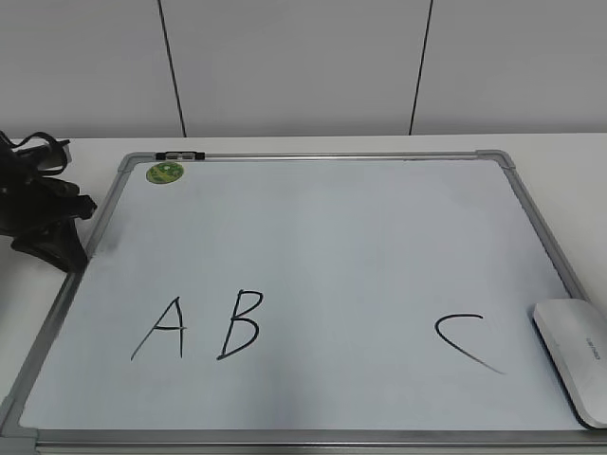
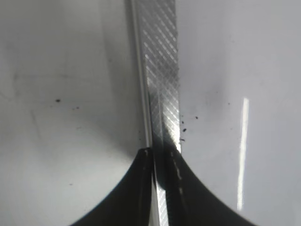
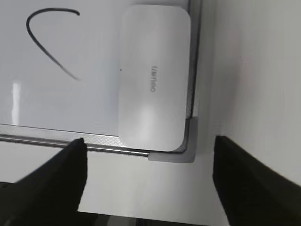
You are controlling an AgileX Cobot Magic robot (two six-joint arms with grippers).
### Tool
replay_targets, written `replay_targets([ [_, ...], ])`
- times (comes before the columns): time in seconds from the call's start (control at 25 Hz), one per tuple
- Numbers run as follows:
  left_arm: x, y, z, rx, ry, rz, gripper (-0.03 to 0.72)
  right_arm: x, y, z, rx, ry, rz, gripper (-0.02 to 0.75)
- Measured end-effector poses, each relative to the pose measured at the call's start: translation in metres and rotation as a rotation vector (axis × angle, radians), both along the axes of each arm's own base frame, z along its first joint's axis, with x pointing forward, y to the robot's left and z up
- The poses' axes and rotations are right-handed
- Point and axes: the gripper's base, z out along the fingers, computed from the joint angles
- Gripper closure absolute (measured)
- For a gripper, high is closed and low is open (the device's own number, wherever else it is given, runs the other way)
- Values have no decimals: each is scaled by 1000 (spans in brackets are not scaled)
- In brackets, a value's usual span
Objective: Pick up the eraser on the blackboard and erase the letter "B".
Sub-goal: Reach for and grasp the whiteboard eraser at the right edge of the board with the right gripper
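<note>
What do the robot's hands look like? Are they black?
Yes. The left gripper is black and chunky, with dark cables bunched behind it. The right gripper has two wide black fingers with pointed tips. No markings or stickers show on either.

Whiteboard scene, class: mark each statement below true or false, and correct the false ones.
1. The eraser lies at the board's right edge, beside the letter C. True.
2. The letter B is already wiped away. False: it is still fully drawn, right of the letter A.
3. The right gripper is shut on the eraser. False: its jaws stand wide open and hold nothing, with the eraser lying beyond them.
4. A green sticker sits near the far left corner of the blackboard. True.
5. The left gripper is at the board's left edge. True.
</note>
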Motion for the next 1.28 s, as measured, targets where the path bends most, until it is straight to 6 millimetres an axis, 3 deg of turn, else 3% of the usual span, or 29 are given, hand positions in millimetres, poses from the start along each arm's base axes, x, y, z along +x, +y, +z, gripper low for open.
replay_targets([
  [0.32, 0, 0, 0, -3, 0, 2, 653, 22, 6, -29, -13, 122, 27, 115],
  [0.68, 0, 0, 0, -3, 0, 2, 653, 44, 6, -55, -18, 124, 17, 115],
  [0.96, 0, 0, 0, -3, 0, 2, 653, 56, 5, -78, -22, 158, 11, 114],
  [1.28, 0, 0, 0, -2, -2, 2, 653, 62, 5, -90, -22, 170, 2, 115],
])
